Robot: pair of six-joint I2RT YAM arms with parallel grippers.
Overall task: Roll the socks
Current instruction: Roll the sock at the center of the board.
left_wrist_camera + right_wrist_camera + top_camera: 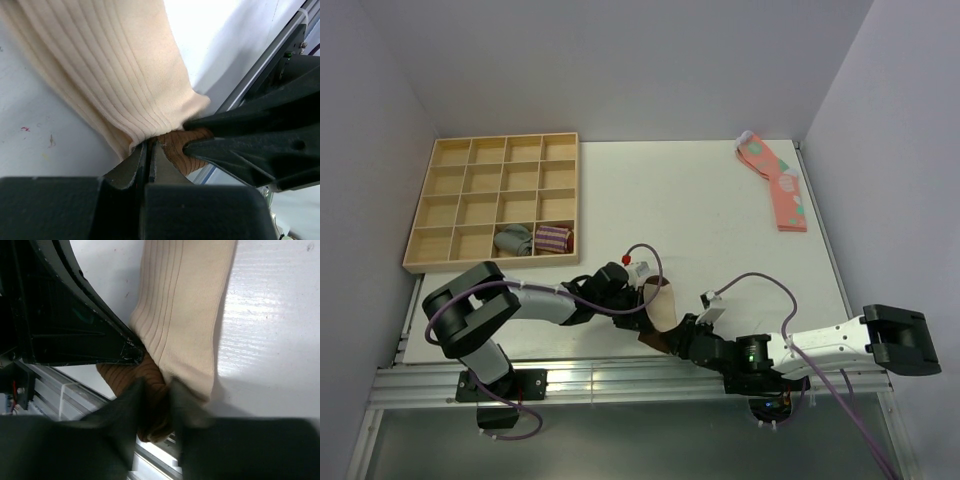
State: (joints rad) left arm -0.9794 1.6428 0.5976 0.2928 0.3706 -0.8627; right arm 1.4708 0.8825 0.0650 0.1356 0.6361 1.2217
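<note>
Top external: both arms are folded low over the near edge of the worktop (720,220), elbows out, wrists turned inward towards each other. The left end effector (642,298) and right end effector (678,336) are seen meeting at the beige socks (663,303), which lie near the front edge. A wooden tray (490,200) sits far left and pink socks (775,185) far right.

Left wrist: the left end effector (149,148) is seen with fingers pressed together, sock (115,65) edge pinched at the tips. The brown band (180,150) is between the closing fingers of the right end effector (189,135), entering from the right.

Right wrist: the right end effector (156,390) is blurred, its fingers closing around the brown band (150,377). The ribbed socks (185,315) are stretched away across the worktop (270,340). The left end effector (131,351) is touching the socks from the left.
</note>
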